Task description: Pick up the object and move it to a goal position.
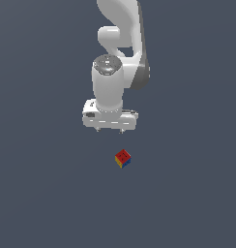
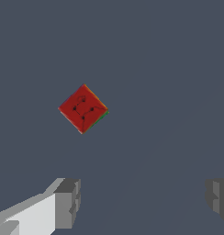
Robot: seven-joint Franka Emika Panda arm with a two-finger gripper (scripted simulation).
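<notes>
Exterior view: tiny multicoloured cube (image 1: 123,158), dark marks on its red face.

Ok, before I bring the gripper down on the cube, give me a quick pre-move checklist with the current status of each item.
1. Jaws open: ok, the gripper shows its fingers spread wide, nothing between them.
2. Cube free and unobstructed: ok, it sits alone on the grey floor.
3. Gripper centred over cube: not ok, in the wrist view the cube is off from the gap between the fingers.
4. Jaws aligned with cube faces: not ok, the cube looks rotated like a diamond in the wrist view.
5. Goal position known: cannot tell, no marker shows.
</notes>
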